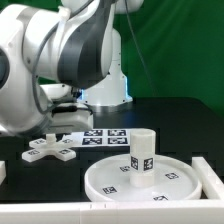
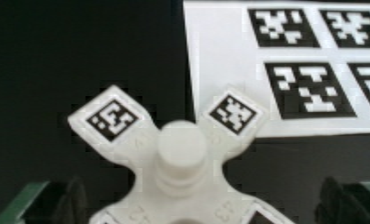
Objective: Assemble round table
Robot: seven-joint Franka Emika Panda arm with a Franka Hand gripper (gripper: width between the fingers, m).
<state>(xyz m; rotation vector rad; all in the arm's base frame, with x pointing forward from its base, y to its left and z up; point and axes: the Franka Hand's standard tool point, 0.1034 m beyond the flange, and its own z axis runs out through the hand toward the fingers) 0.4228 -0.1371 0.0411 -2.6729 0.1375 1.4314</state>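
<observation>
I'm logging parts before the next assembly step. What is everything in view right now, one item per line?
round disc: one, white, tagged, on the table toward the exterior view's right.
cylinder: one, white, tagged, upright on the round disc.
cross-shaped piece: one, white, tagged, on the table toward the exterior view's left.
marker board: one, white with black tags, flat behind both.
white bars: three, at the exterior view's left, right and lower edges.
table: one, black.
arm: one, white and grey, above the cross-shaped piece.
gripper: one, dark fingers, open, either side of the cross-shaped piece.
</observation>
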